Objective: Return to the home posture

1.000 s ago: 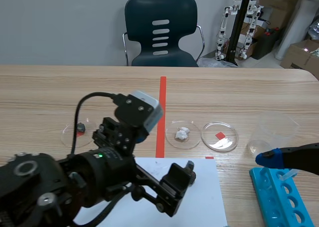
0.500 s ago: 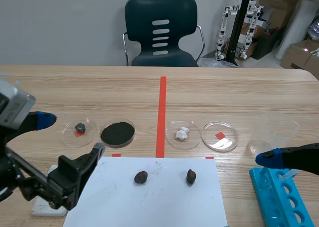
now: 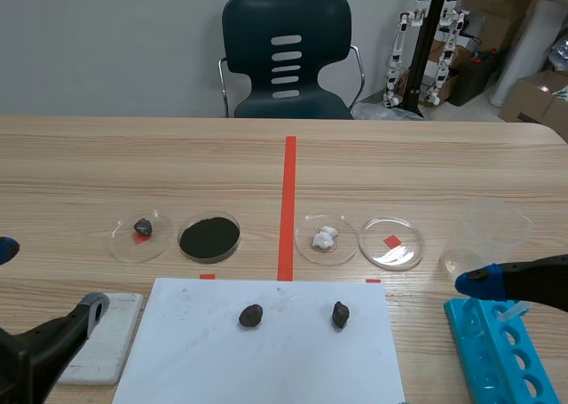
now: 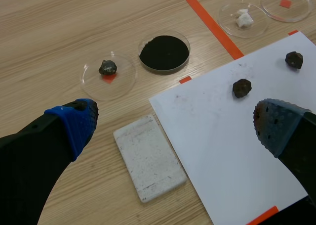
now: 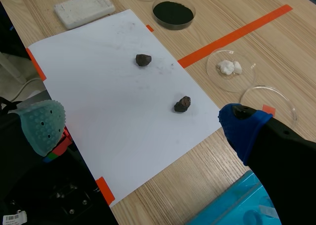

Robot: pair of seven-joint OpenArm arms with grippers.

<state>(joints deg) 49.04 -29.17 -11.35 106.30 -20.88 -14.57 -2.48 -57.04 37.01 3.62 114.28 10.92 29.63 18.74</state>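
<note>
My left gripper (image 4: pixel 175 123) is open and empty, held above a white block (image 4: pixel 149 157) and the edge of a white paper sheet (image 4: pixel 232 146). In the scene view it sits low at the table's front left corner (image 3: pixel 44 280). My right gripper (image 5: pixel 142 125) is also open with nothing in it, above the paper sheet (image 5: pixel 113 96). In the scene view only one of its blue fingertips (image 3: pixel 479 282) shows, at the right edge. Two dark stones (image 3: pixel 251 315) (image 3: pixel 341 313) lie on the paper (image 3: pixel 284 360).
A row of dishes crosses mid-table: one with a small stone (image 3: pixel 140 235), one with black powder (image 3: pixel 209 236), one with white lumps (image 3: pixel 326 239), one over a red mark (image 3: pixel 392 242). A clear beaker (image 3: pixel 484 235) and blue tube rack (image 3: pixel 497 351) stand right. A chair (image 3: pixel 286 53) is behind.
The left arm has pulled back from over the paper to the front left corner, uncovering the dishes, the white block and both stones. The right arm has stayed put.
</note>
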